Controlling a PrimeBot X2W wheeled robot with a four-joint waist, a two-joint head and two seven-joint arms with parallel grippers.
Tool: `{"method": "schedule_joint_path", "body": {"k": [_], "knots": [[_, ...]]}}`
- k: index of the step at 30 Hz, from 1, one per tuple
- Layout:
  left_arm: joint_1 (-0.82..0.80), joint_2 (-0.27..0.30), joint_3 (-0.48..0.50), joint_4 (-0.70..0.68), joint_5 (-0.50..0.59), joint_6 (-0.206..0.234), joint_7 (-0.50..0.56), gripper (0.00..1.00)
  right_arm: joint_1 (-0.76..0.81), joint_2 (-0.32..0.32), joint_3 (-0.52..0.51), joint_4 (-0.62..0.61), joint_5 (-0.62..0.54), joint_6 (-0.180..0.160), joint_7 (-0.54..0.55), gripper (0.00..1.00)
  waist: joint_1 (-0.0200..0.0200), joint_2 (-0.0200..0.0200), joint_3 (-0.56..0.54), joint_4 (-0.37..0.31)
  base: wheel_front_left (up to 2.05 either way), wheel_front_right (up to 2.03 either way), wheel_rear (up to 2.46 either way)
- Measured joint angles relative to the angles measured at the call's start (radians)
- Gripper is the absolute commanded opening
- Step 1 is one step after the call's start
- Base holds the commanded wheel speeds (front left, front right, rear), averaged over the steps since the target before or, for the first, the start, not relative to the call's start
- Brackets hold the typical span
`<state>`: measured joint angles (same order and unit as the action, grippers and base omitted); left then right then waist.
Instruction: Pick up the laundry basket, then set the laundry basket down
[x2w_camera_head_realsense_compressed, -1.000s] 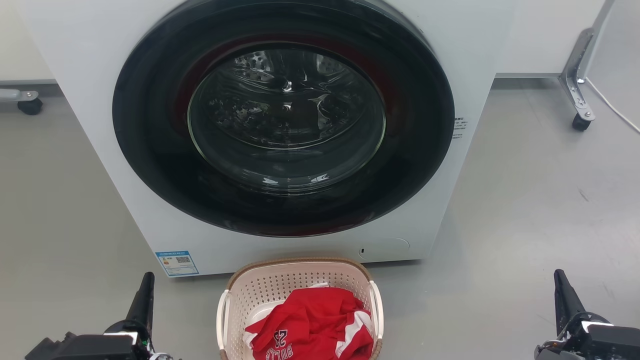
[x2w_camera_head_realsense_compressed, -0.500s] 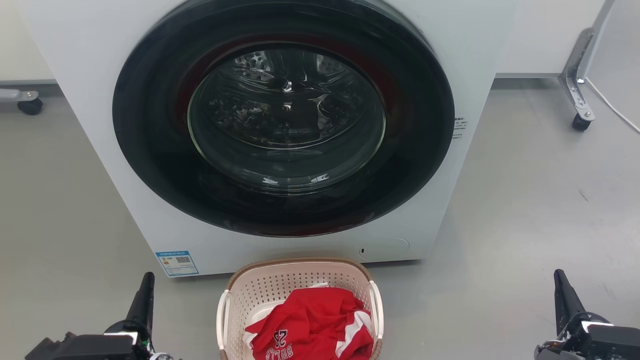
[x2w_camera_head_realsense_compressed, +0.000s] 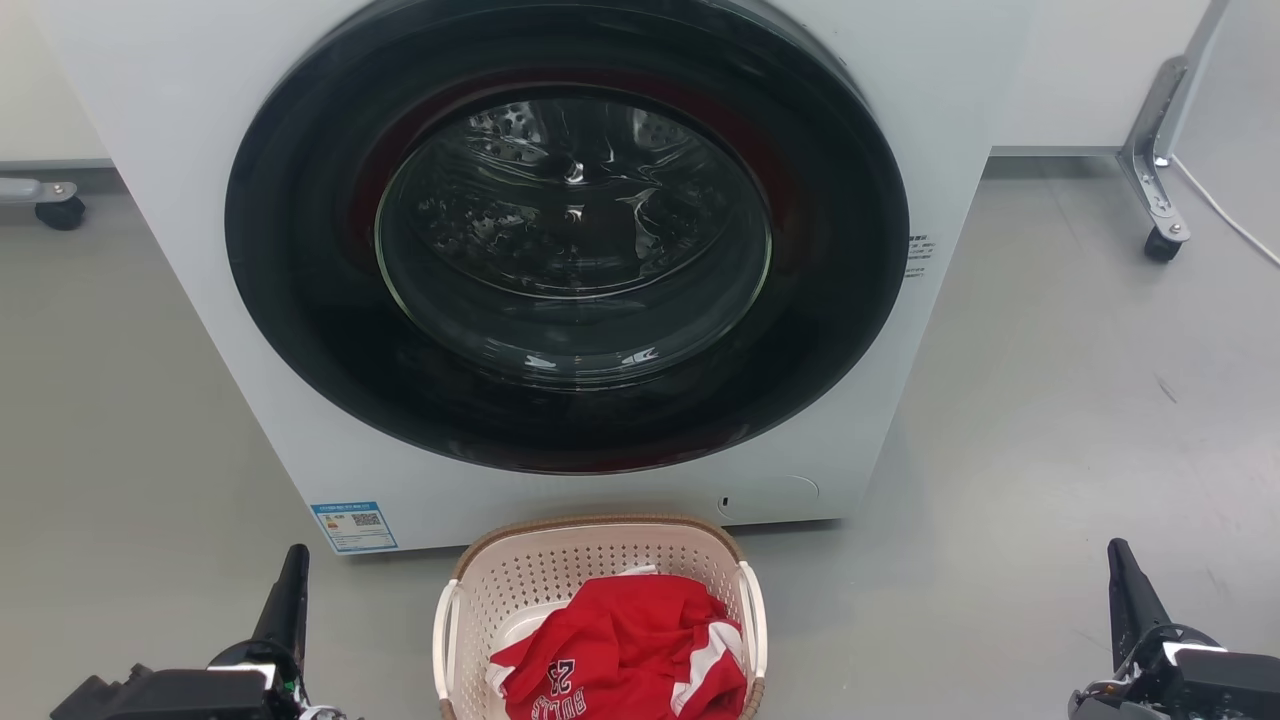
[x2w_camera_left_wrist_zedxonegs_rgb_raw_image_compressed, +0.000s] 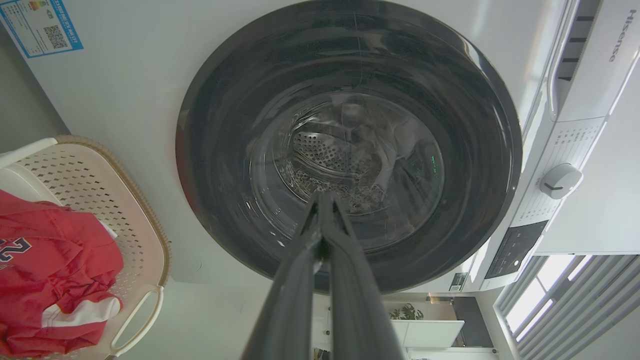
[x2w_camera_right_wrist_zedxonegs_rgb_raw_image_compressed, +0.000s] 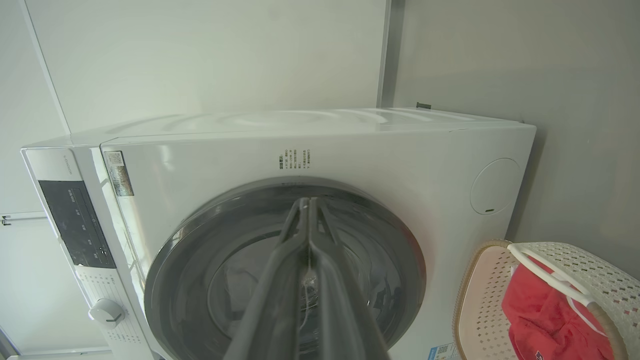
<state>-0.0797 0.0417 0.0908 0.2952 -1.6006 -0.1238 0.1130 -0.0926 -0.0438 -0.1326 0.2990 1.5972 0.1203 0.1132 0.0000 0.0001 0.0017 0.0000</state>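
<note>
The laundry basket (x2w_camera_head_realsense_compressed: 590, 560), cream perforated plastic with a brown rim and white side handles, stands on the floor in front of the washing machine, at the bottom middle of the head view. A red jersey (x2w_camera_head_realsense_compressed: 625, 650) lies inside it. The basket also appears in the left wrist view (x2w_camera_left_wrist_zedxonegs_rgb_raw_image_compressed: 90, 180) and in the right wrist view (x2w_camera_right_wrist_zedxonegs_rgb_raw_image_compressed: 480, 295). My left gripper (x2w_camera_head_realsense_compressed: 292, 570) is at the lower left, well left of the basket, fingers together and holding nothing (x2w_camera_left_wrist_zedxonegs_rgb_raw_image_compressed: 320, 200). My right gripper (x2w_camera_head_realsense_compressed: 1120, 565) is at the lower right, far from the basket, fingers pressed together too (x2w_camera_right_wrist_zedxonegs_rgb_raw_image_compressed: 306, 205).
A white front-loading washing machine (x2w_camera_head_realsense_compressed: 560, 260) with a dark round door stands right behind the basket. A metal frame leg with a caster (x2w_camera_head_realsense_compressed: 1160, 240) is at the far right, another caster (x2w_camera_head_realsense_compressed: 60, 210) at the far left. Grey floor lies on both sides.
</note>
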Motion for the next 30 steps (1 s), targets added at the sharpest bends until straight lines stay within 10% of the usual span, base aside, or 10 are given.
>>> {"method": "schedule_joint_path", "body": {"k": [30], "knots": [[0.0,0.0,0.0,0.0,0.0,0.0,0.0,0.0,0.0,0.0,0.0,0.0,0.0,0.0,0.0,0.0,0.0,0.0,0.0,0.0,0.0,0.0,0.0]]}}
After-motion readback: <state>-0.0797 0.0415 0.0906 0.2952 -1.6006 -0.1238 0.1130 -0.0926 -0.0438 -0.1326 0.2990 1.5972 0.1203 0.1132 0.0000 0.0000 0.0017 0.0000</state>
